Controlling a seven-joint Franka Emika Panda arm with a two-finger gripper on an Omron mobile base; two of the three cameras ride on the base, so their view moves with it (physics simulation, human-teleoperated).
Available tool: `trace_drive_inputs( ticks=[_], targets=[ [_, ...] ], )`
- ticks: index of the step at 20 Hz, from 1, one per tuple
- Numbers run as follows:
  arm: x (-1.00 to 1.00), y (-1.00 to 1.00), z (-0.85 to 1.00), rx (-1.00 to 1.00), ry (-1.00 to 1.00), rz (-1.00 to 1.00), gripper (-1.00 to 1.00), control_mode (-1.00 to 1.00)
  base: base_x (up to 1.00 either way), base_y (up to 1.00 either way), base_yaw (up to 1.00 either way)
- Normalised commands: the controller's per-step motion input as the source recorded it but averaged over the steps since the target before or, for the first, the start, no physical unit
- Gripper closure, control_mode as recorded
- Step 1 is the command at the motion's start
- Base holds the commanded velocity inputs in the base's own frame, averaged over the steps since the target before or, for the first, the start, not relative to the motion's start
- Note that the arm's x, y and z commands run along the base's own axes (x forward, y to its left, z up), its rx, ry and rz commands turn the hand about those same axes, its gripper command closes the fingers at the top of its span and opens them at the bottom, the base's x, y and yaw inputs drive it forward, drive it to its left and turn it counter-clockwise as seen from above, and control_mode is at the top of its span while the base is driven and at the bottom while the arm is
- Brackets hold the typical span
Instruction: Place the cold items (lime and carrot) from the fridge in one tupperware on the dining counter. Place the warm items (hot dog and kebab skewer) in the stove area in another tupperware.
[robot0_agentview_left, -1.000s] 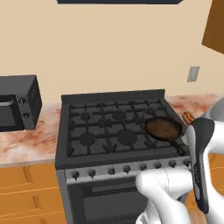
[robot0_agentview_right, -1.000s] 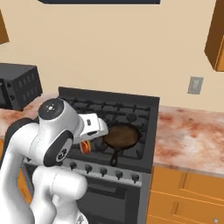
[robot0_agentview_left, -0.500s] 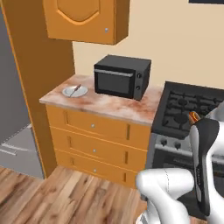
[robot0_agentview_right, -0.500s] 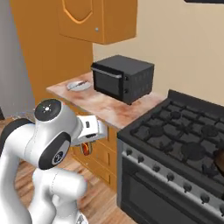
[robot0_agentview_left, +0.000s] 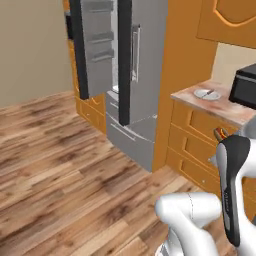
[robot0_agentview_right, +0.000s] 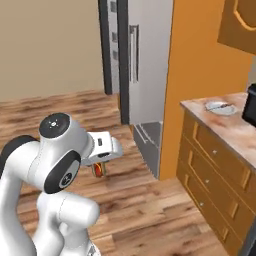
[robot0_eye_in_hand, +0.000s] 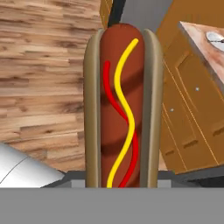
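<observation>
A hot dog (robot0_eye_in_hand: 120, 109) in a tan bun, with red and yellow sauce lines, stands upright in the middle of the hand view. My gripper (robot0_agentview_right: 100, 167) is shut on it, held close to the arm's body above the wooden floor. In the left base view the hot dog's tip (robot0_agentview_left: 220, 134) peeks out behind the forearm. The fridge (robot0_agentview_left: 137, 75) stands ahead with its left door (robot0_agentview_left: 95, 45) swung open. The lime, carrot and tupperware are out of view; the kebab skewer lies on a plate on the counter.
A cabinet run with a marbled counter (robot0_agentview_right: 235, 130) stretches to the right of the fridge, bearing a small plate (robot0_agentview_right: 220, 106) and the dark microwave (robot0_agentview_left: 247, 87). Wooden floor (robot0_agentview_left: 60, 155) spreads wide to the left and front.
The whole picture has swung left, from the stove past the microwave counter to the fridge, so the base has turned. The hot dog stays in the gripper as before.
</observation>
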Motion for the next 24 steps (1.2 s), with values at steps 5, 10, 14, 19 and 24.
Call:
trace_drive_inputs(
  ticks=[5,10,14,19,24],
  targets=[
    [0.0,0.0,0.0,0.0,0.0,0.0,1.0,1.0,0.29,0.95,0.55],
    [0.0,0.0,0.0,0.0,0.0,0.0,1.0,1.0,0.96,0.69,0.34],
    [0.0,0.0,0.0,0.0,0.0,0.0,1.0,1.0,1.0,0.53,0.37],
    [0.0,0.0,0.0,0.0,0.0,0.0,1.0,1.0,0.99,0.35,0.56],
    [0.0,0.0,0.0,0.0,0.0,0.0,1.0,1.0,0.91,0.12,0.79]
  ],
)
